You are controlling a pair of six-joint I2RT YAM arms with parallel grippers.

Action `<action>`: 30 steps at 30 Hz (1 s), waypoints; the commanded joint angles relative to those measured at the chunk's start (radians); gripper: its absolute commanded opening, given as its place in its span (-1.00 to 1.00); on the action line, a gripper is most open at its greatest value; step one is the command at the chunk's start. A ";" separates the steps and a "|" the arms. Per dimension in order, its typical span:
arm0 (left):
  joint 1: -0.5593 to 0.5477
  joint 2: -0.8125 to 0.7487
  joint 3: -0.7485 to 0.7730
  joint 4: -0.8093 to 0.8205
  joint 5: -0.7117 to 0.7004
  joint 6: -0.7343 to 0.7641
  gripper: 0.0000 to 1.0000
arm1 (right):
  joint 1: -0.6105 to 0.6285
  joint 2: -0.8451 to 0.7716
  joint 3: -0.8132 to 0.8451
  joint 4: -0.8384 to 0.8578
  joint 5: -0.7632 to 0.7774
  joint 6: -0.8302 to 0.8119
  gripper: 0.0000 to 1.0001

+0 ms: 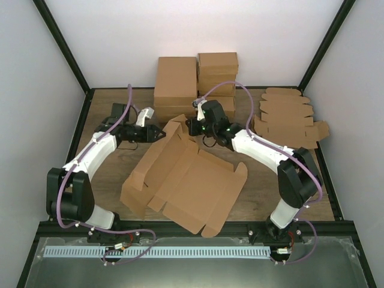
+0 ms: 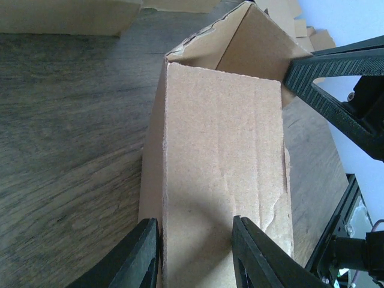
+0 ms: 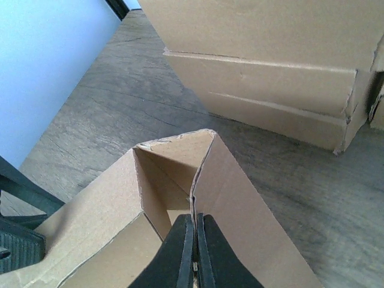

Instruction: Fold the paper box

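The paper box (image 1: 186,180) lies half folded mid-table, its left and far walls raised into a corner. My left gripper (image 1: 159,133) is at that corner's left side. In the left wrist view its fingers (image 2: 144,255) stand apart over an upright flap of the box (image 2: 222,150), one finger at the flap's left edge, the other in front of its face. My right gripper (image 1: 191,126) is shut on the top edge of the far wall (image 3: 240,198); in the right wrist view its jaws (image 3: 195,240) pinch that thin edge. The right gripper's fingers (image 2: 336,78) also show in the left wrist view.
Stacked brown cardboard boxes (image 1: 195,84) stand at the back, just beyond the raised corner (image 3: 270,72). Flat blanks with rounded tabs (image 1: 288,117) are piled at the right. White walls and a black frame (image 1: 66,54) enclose the wooden table (image 1: 108,174).
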 commanded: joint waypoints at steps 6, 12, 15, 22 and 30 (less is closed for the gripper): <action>-0.002 0.005 -0.026 -0.009 0.007 0.019 -0.27 | 0.047 0.014 0.040 0.057 -0.026 0.132 -0.83; -0.010 -0.022 -0.041 -0.022 -0.029 0.046 -0.27 | 0.047 -0.021 -0.105 0.135 0.085 -0.038 -0.68; -0.017 -0.017 -0.041 -0.033 -0.047 0.058 -0.27 | 0.047 -0.053 -0.199 0.225 0.121 -0.130 -0.60; -0.039 0.004 -0.031 -0.044 -0.050 0.068 -0.27 | -0.014 -0.069 -0.302 0.342 0.018 -0.250 -0.40; -0.053 0.005 -0.027 -0.047 -0.049 0.067 -0.27 | -0.137 -0.103 -0.363 0.403 -0.251 -0.333 0.09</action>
